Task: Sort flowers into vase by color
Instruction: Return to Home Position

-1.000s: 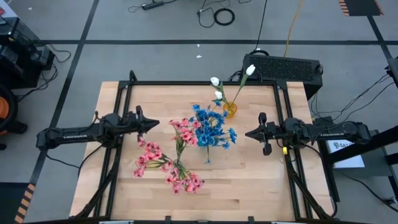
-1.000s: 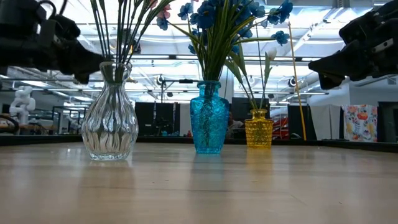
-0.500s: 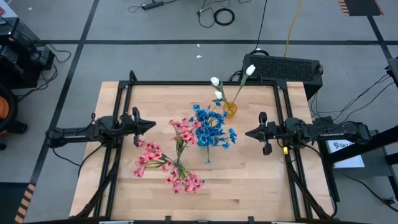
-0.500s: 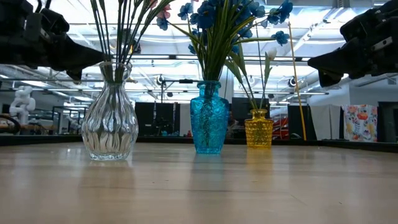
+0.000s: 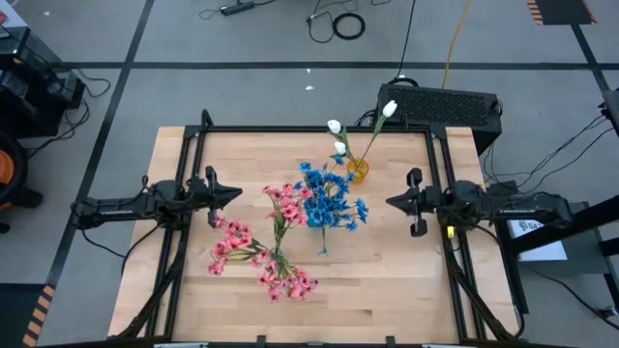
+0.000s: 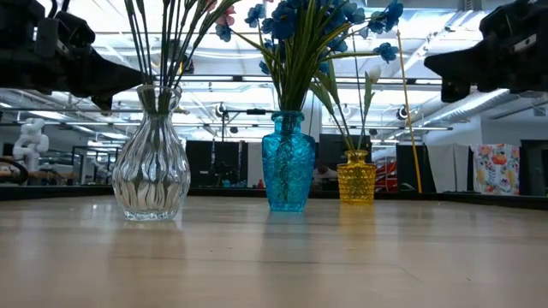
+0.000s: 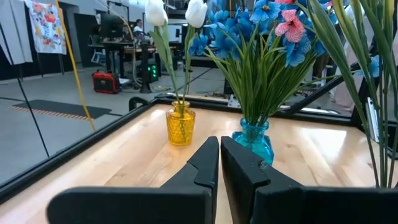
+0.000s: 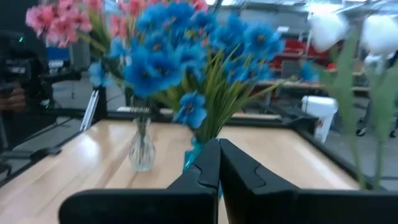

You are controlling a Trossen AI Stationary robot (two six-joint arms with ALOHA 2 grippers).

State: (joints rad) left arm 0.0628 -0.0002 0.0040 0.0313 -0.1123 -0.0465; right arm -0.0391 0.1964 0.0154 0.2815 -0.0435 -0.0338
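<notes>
Pink flowers [image 5: 263,247] stand with their stems in a clear glass vase [image 6: 151,167]. Blue flowers [image 5: 331,200] stand in a blue vase [image 6: 288,163]. White tulip buds [image 5: 340,137] stand in a yellow vase [image 6: 356,177] near the far edge. My left gripper [image 5: 239,192] hovers shut left of the pink flowers, seen in its wrist view [image 7: 219,155]. My right gripper [image 5: 390,202] hovers shut right of the blue flowers, seen in its wrist view [image 8: 219,163]. Neither holds anything.
The three vases stand in a slanting row on the wooden table [image 5: 387,280], whose black frame rails [image 5: 440,184] run along its sides. A black box [image 5: 443,104] sits beyond the far right corner. Bare wood lies toward the near edge.
My left arm has barely moved and is still left of the pink flowers. My right arm has drawn back a little toward the right edge. The flowers and vases have stayed where they were.
</notes>
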